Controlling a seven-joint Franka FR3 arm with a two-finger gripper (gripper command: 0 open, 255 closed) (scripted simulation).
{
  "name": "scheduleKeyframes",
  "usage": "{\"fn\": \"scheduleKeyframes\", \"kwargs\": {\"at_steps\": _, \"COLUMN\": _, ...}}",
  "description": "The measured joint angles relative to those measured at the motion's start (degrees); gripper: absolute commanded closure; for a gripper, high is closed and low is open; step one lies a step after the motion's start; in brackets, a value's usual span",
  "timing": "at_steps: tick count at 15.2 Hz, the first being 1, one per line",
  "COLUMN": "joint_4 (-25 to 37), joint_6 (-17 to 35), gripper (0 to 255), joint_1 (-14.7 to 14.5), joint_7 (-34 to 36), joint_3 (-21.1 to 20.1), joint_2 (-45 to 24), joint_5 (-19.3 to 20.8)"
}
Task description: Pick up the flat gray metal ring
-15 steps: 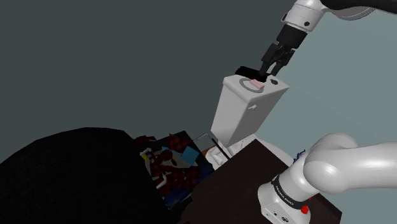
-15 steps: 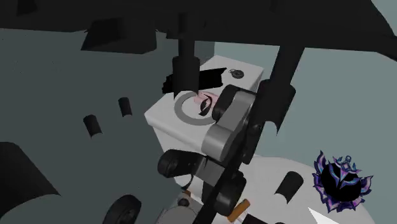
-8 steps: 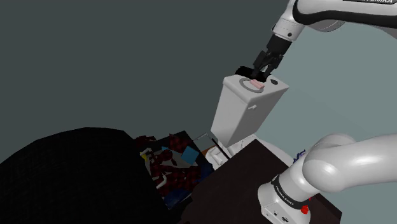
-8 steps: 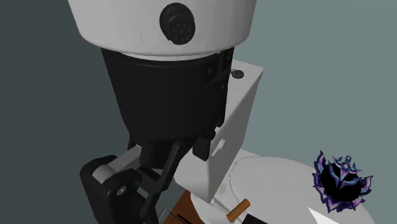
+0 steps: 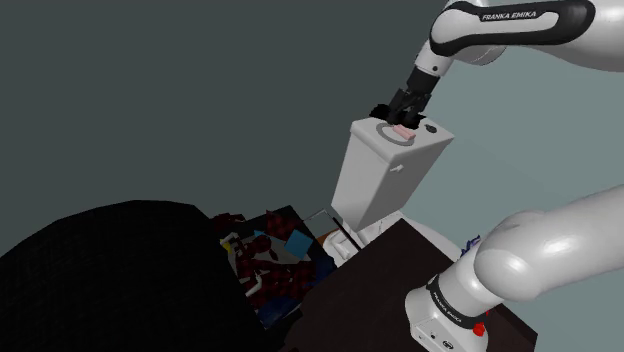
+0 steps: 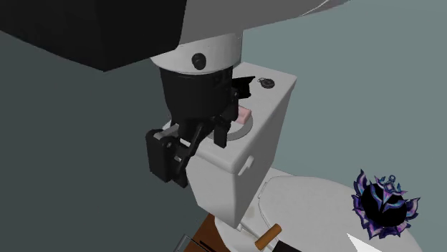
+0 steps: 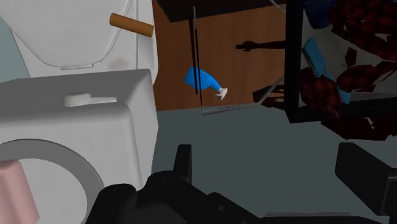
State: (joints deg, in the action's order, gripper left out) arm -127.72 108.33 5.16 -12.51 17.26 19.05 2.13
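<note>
The flat grey ring [image 5: 391, 136] lies on top of a white toilet tank [image 5: 380, 180], with a small pink block [image 5: 401, 131] resting on its edge. In the wrist view the ring [image 7: 71, 167] and the pink block [image 7: 13, 191] lie on the tank lid, outside the left finger [image 7: 183, 160]. My gripper [image 5: 404, 107] hangs just above the tank's far edge, and its black fingers stand wide apart with nothing between them. In the wrist view the gap of the gripper [image 7: 264, 154] looks past the tank's side. In the second exterior view the hand covers most of the ring [image 6: 241, 129].
A small dark knob [image 6: 267, 83] sits on the tank's far corner. Below the tank are the white toilet lid [image 6: 308, 207] and an orange cylinder [image 6: 268, 235]. A blue object [image 7: 205, 81] lies on the brown floor. Dark red clutter [image 5: 275, 270] and a large black area [image 5: 110, 280] lie at the shoulder view's lower left.
The gripper has moved toward the shoulder view's left and a little lower, from beside the tank's right end to just over its far edge. The ring and pink block have not moved.
</note>
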Motion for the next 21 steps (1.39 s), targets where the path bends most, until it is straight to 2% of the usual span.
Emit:
{"fn": "scheduleKeyframes", "kwargs": {"at_steps": 7, "joint_4": 5.9, "joint_6": 6.6, "gripper": 0, "joint_1": 1.5, "joint_7": -6.1, "joint_3": 4.6, "joint_2": -12.7, "joint_5": -2.0}}
{"fn": "scheduleKeyframes", "kwargs": {"at_steps": 13, "joint_4": 14.7, "joint_6": 10.2, "gripper": 0, "joint_1": 3.9, "joint_7": -12.0, "joint_3": 7.1, "joint_2": -25.7, "joint_5": -6.6}}
{"fn": "scheduleKeyframes", "kwargs": {"at_steps": 18, "joint_4": 23.5, "joint_6": 10.9, "gripper": 0, "joint_1": 6.9, "joint_7": -15.8, "joint_3": 7.6, "joint_2": -35.8, "joint_5": -10.6}}
{"fn": "scheduleKeyframes", "kwargs": {"at_steps": 21, "joint_4": 24.3, "joint_6": 12.1, "gripper": 0, "joint_1": 7.6, "joint_7": -16.6, "joint_3": 7.4, "joint_2": -38.0, "joint_5": -11.6}}
